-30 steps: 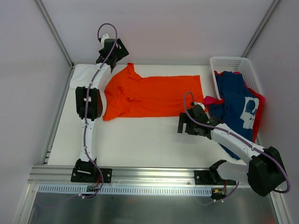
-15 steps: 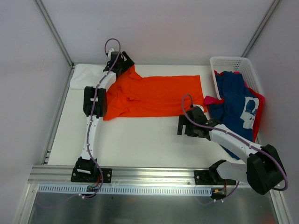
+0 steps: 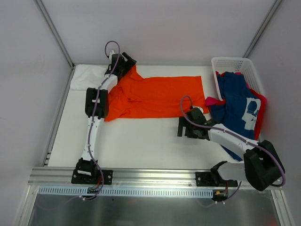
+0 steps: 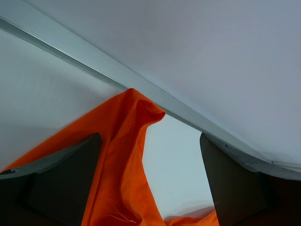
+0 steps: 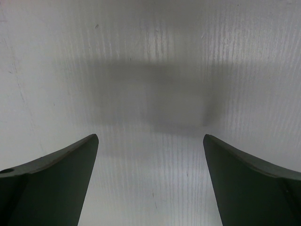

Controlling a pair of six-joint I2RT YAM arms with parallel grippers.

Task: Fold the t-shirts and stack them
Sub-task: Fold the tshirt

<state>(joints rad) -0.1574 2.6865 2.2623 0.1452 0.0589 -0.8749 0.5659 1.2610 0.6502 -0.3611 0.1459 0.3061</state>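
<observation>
the orange t-shirt (image 3: 155,96) is lying on the tabletop (image 3: 141,141) with its long axis going left to right, and a peak of its far left end is rising between the left fingers (image 4: 61,179), which are standing apart, not pinching. the right fingers (image 5: 47,183) are hanging released over the tabletop beside the hem.

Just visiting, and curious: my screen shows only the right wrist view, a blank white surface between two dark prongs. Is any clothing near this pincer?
Observer: Yes. Seen from above, the right pincer is over bare table, just off the near edge of an orange t-shirt spread flat.
Operator: And the other arm?
Observer: The left pincer is at that shirt's far left end, open, with a peak of orange cloth between its fingers.
Operator: Any more shirts?
Observer: A navy t-shirt with white print drapes out of a white basket at the right.
</observation>
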